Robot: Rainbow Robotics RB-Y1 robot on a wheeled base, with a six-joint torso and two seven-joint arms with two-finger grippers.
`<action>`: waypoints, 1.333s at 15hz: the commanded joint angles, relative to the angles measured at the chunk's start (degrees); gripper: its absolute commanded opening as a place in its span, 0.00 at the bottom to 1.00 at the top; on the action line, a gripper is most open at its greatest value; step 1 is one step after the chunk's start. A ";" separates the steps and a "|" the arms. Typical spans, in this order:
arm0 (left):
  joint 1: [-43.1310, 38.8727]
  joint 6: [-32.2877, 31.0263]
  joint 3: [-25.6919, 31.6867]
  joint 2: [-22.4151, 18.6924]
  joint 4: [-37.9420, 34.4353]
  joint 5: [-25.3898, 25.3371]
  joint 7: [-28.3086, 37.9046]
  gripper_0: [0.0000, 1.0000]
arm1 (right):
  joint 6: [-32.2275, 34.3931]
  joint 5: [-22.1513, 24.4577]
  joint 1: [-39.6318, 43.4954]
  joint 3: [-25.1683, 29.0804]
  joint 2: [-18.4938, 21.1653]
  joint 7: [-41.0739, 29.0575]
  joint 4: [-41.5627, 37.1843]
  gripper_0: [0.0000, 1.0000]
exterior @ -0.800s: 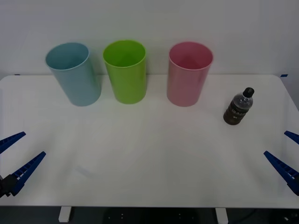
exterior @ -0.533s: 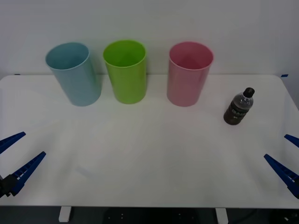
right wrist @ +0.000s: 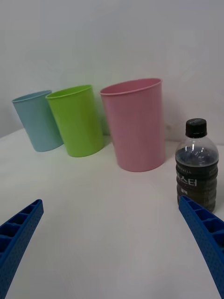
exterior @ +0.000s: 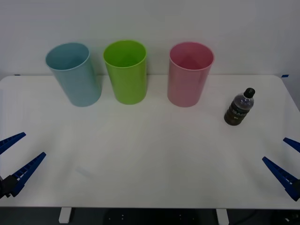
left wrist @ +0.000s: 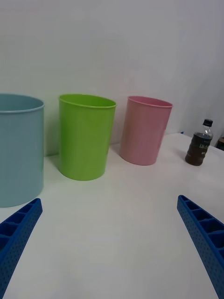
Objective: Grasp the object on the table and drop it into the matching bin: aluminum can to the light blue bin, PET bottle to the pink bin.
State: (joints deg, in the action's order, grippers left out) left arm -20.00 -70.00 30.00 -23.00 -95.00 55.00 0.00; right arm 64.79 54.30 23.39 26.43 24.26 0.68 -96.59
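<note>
- Front view: the white table (exterior: 150,159) carries three tall bins in a row along its far side, with the light blue bin (exterior: 73,75) on the robot's left, a green bin (exterior: 125,71) in the middle and the pink bin (exterior: 189,74) toward the right.
- All three bins stand upright with their round rims open, and they are set apart from one another.
- The PET bottle (exterior: 239,107) stands upright on the table, to the right of the pink bin and slightly nearer the robot, not touching it.
- It has a black cap, a clear shoulder and a dark label over dark brown liquid, and it is much shorter than the bins.
- The right hand (exterior: 287,161) is held well above the table's near right edge, its blue ribbed fingers spread wide and holding nothing.
- It is well short of the bottle.
- In the right wrist view the bottle (right wrist: 196,166) stands just beyond one blue finger (right wrist: 205,237), with the pink bin (right wrist: 135,125) beside it.
- The left hand (exterior: 15,157) is at the near left edge of the table, fingers also wide apart and empty, far from the bottle.
</note>
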 commanded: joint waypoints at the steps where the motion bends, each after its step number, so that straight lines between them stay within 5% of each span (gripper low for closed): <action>1: 0.00 0.00 0.00 0.00 0.00 0.00 0.00 1.00 | -3.80 -0.07 -0.01 -1.91 0.00 1.16 0.00 1.00; 7: 0.00 0.00 0.00 0.00 0.00 0.00 0.00 1.00 | -15.05 -0.95 -0.10 -6.48 0.00 11.01 0.09 1.00; 11: 0.00 0.00 0.00 0.00 0.00 0.00 0.00 1.00 | -21.02 -1.13 -0.63 -9.12 -0.17 11.62 0.26 1.00; 20: 0.00 0.00 0.00 0.00 0.00 0.00 0.00 1.00 | -23.05 0.98 -9.68 -9.64 -3.08 14.00 10.37 1.00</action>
State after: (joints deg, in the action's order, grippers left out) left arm -20.00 -70.00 30.00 -23.00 -95.00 55.00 0.00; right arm 41.91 55.17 14.36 16.84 21.29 14.48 -86.90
